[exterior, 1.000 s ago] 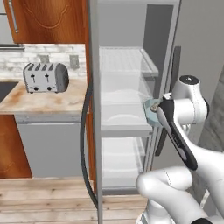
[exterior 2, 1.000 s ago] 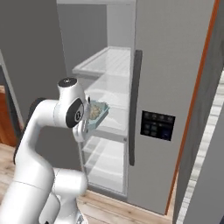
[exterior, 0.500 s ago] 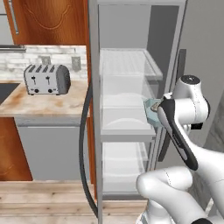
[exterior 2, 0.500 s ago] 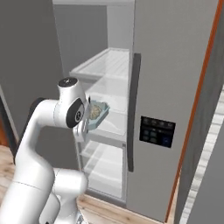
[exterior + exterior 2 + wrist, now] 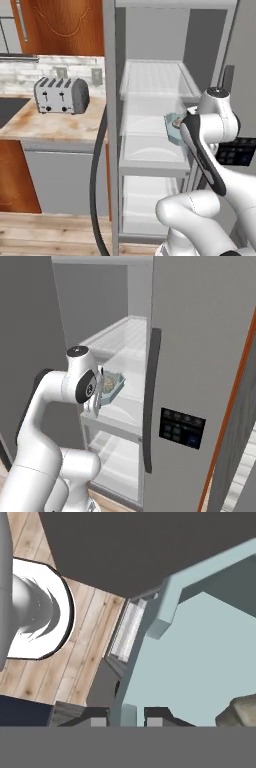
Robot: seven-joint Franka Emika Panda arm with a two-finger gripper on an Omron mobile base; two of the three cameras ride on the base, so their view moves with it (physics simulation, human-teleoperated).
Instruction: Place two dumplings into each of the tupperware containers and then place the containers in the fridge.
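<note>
Across the middle of the left base view your fridge [image 5: 150, 125] stands open, pale shelves bare, thick door [image 5: 200, 356] filling the right of the right base view. Centre-right, you've got the tupperware container [image 5: 175, 125] up at middle-shelf height, just at the opening. Your gripper [image 5: 126, 712] is clamped on its near wall, the tray stretching away from the claw toward the shelves. One dumpling [image 5: 240, 712] peeks in at lower right.
</note>
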